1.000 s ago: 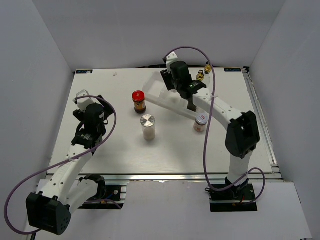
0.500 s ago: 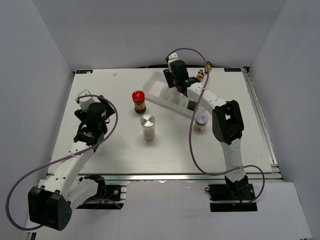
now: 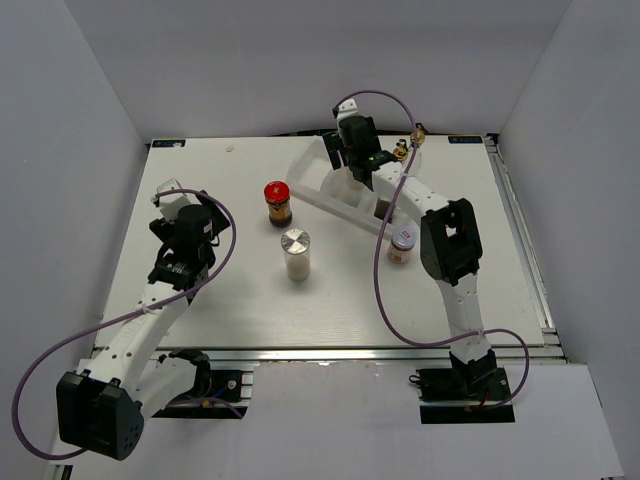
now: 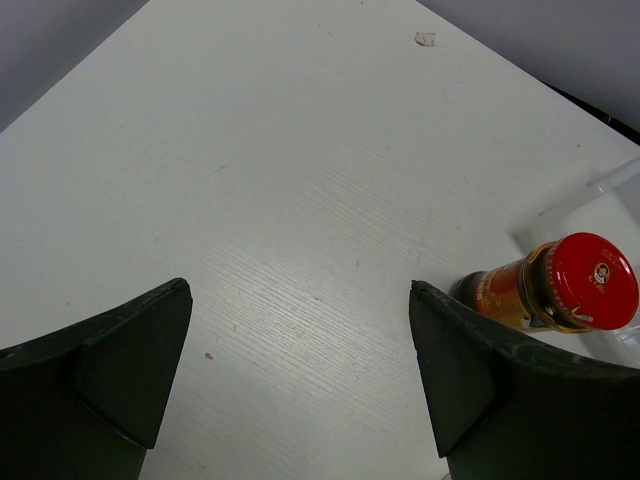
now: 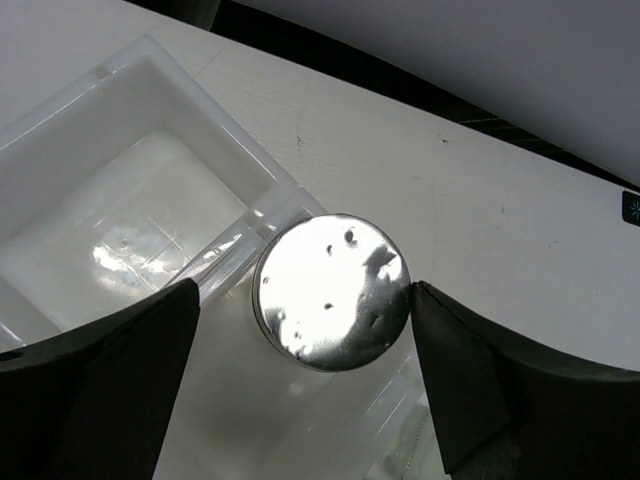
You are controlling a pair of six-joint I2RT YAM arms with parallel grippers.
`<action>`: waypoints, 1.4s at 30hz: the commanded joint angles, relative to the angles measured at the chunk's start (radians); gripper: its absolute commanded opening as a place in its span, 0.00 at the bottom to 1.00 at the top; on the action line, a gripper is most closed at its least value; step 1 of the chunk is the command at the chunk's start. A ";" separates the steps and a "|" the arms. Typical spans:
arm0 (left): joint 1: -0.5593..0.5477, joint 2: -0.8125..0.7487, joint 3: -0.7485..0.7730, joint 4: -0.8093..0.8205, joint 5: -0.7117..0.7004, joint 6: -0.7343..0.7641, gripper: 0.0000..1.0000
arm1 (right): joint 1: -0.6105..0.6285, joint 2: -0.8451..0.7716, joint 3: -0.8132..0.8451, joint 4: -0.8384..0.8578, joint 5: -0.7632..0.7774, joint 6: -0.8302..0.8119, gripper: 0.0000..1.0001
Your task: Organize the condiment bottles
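While our right claw (image 5: 305,290) is hanging spread wide around the silver-capped shaker (image 5: 332,290) standing in the white tray (image 5: 130,220), gripping nothing, we are holding our left claw (image 4: 300,290) fully released over the worktop (image 4: 300,150), the red-lidded jar (image 4: 590,280) standing just beside its right finger.

On the white counter (image 3: 300,310) a red-lidded jar (image 3: 277,203) and a silver-capped shaker (image 3: 296,253) stand mid-frame, a lilac-lidded jar (image 3: 403,243) stands further right, and the right gripper (image 3: 352,168) hangs over the white tray (image 3: 315,185) at upper centre.
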 commanded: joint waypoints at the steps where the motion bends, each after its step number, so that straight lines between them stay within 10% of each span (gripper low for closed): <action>1: 0.006 -0.017 0.004 0.002 -0.004 0.005 0.98 | -0.005 -0.067 0.026 0.039 0.019 0.010 0.89; 14: 0.006 -0.031 0.009 -0.012 0.001 0.004 0.98 | 0.036 -0.206 0.069 0.024 -0.028 -0.070 0.90; 25: 0.005 -0.040 0.007 -0.012 0.025 0.001 0.98 | 0.305 -0.437 -0.153 -0.317 -0.417 -0.227 0.89; 42: 0.006 -0.051 0.000 -0.005 0.060 0.002 0.98 | 0.443 -0.358 -0.307 -0.294 -0.266 0.010 0.89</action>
